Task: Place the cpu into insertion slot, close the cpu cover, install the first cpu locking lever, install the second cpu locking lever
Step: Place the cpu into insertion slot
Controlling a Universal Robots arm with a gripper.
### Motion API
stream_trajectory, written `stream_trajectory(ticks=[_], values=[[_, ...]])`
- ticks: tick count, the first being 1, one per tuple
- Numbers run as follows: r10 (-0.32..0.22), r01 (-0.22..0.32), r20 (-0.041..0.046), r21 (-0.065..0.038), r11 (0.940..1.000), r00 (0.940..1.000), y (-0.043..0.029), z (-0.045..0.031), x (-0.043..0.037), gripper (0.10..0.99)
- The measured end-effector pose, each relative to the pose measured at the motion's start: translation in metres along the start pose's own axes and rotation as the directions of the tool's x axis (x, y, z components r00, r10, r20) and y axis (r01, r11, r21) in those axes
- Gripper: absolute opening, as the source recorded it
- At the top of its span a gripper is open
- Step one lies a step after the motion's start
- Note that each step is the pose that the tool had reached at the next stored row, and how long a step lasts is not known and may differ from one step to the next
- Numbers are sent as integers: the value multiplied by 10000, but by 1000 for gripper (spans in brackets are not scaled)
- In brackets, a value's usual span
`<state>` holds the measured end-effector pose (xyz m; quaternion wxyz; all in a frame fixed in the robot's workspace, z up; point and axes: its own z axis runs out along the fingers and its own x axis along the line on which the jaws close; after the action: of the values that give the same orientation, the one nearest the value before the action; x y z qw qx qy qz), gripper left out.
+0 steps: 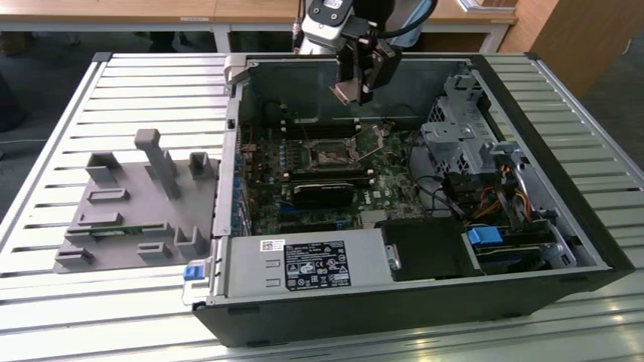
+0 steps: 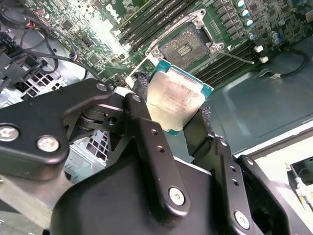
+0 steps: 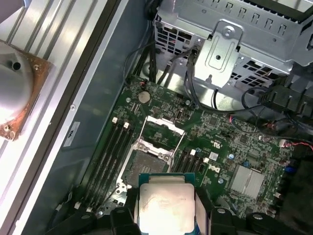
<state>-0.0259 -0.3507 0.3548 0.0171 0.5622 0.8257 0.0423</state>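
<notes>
Slatted metal counter (image 1: 151,83) carries a large black computer case (image 1: 352,317), lying open, and toward the exterior view's left a grey moulded fixture (image 1: 131,219). Inside the case a green circuit board (image 3: 220,142) lies next to a silver drive cage (image 3: 234,44). Above the board hangs the hand (image 1: 352,90), its two black fingers (image 2: 146,132) clamped on opposite edges of the cpu (image 2: 176,98), whose dull metal face shows in both wrist views. The cpu is in the air, well clear of the board. Below it sits the insertion slot (image 3: 142,171), its dark centre exposed, with the cpu cover (image 3: 166,123) swung open beside it.
</notes>
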Motion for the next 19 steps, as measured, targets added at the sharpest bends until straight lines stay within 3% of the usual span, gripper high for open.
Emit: stream_trajectory(ticks=[19], values=[[1245, -1245, 109, -32, 9922, 9922, -1, 7, 0, 541]])
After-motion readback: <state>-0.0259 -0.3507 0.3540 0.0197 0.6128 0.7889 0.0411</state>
